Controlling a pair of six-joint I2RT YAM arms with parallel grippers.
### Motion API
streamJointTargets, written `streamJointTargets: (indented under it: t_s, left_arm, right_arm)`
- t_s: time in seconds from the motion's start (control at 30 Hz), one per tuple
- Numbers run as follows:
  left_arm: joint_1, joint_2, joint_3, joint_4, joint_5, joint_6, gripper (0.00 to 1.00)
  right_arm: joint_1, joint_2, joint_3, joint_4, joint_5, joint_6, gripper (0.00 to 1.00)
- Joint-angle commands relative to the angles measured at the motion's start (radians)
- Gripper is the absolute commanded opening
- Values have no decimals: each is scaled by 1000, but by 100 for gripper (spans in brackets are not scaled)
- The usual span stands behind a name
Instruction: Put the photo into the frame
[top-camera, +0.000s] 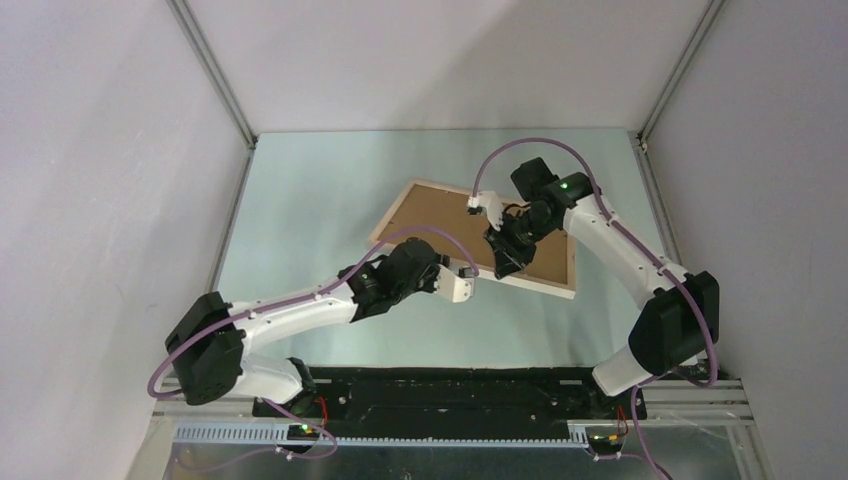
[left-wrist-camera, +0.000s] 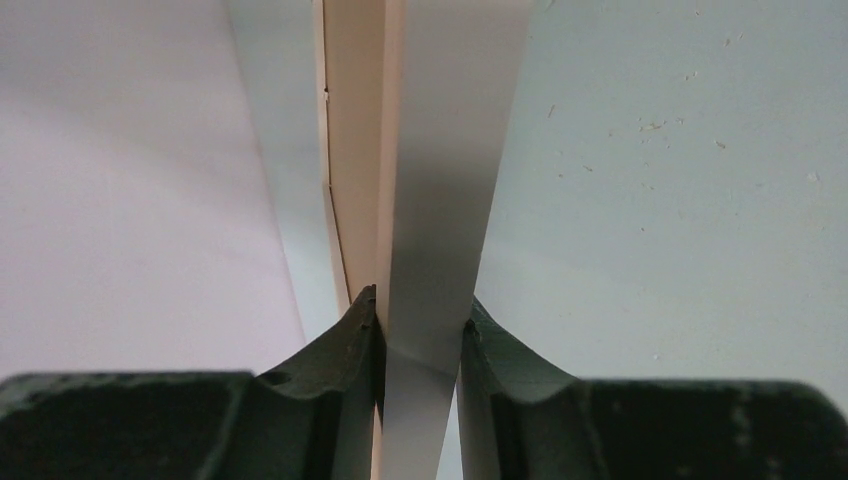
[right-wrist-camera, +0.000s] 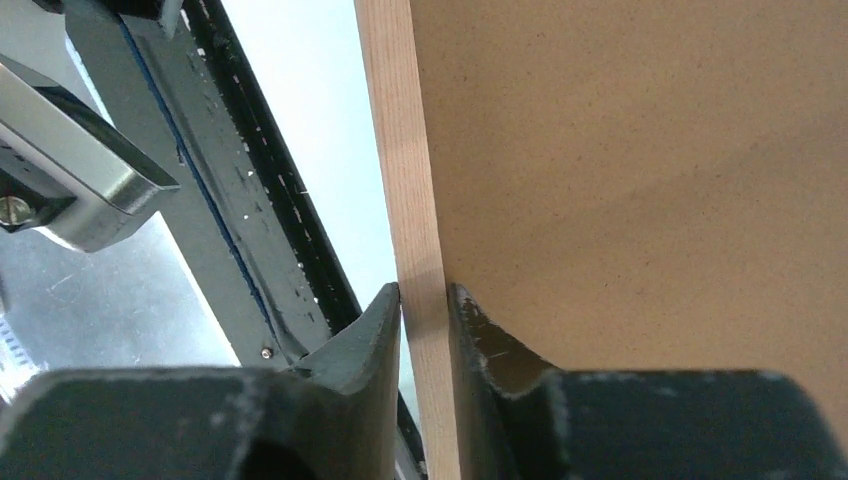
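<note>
Noted left claw clamped on near rail of the frame, mid worktop, brown backing board facing up. Further right, right claw narrow, astride same rail. Pinching or just clear, cannot tell.

A: How do the left arm and right arm look?
B: White links, black joint housings, a purple cable looping along each, a small green light.
A: The fingers?
B: Dark, scuffed, tapering to points.
</note>
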Motion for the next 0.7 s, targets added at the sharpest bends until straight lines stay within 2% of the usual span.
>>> streamJointTargets:
  t_s: [0.0, 0.1, 0.4, 0.67]
  left_arm:
    - [3, 0, 59, 7, -46, -82, 1]
    - [3, -4, 91, -45, -39, -109, 0]
    - [3, -83, 172, -233, 6, -168, 0]
    - [3, -188, 231, -382, 31, -187, 0]
  right_arm:
    - [-3, -101, 40, 42, 14, 113, 30]
    - [-3, -131, 40, 58, 52, 135, 41]
    - [25, -265, 62, 93, 143, 171, 62]
    - [104, -373, 49, 96, 251, 145, 71]
